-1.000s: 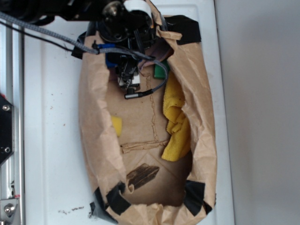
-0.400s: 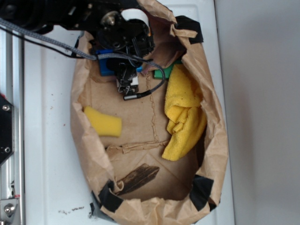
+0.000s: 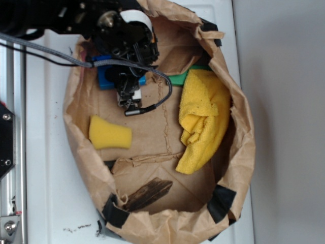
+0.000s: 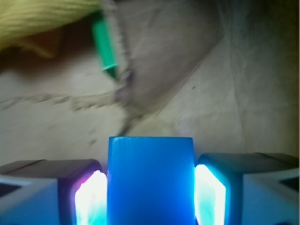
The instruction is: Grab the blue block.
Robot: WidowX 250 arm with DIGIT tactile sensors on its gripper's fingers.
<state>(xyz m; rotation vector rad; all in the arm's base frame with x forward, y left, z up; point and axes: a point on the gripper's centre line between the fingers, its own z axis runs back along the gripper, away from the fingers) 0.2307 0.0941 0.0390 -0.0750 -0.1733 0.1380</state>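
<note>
Gripper (image 4: 151, 187) sits at the upper left corner of the open brown paper bag (image 3: 238, 152), and the wrist view shows the blue block (image 4: 151, 180) filling the gap between the two fingers (image 4: 89, 197), both pads lit blue and flush against its sides: clamped on the block. Exterior view shows only a blue edge of the block (image 3: 105, 80) beside the arm, low on the bag floor near the left wall; whether it rests on the floor or is just clear of it cannot be told. Elsewhere in the bag: yellow sponge (image 3: 109, 133) at the left wall, yellow cloth (image 3: 202, 119) along the right, flat green block (image 3: 179, 79) partly under the cloth, dark wood piece (image 3: 147, 193) near the bottom. Judgement: grasp looks centred and square. For a clean finish, hold the clamp firm, lift straight up, keep cable and wrist off the crumpled bag rim
</note>
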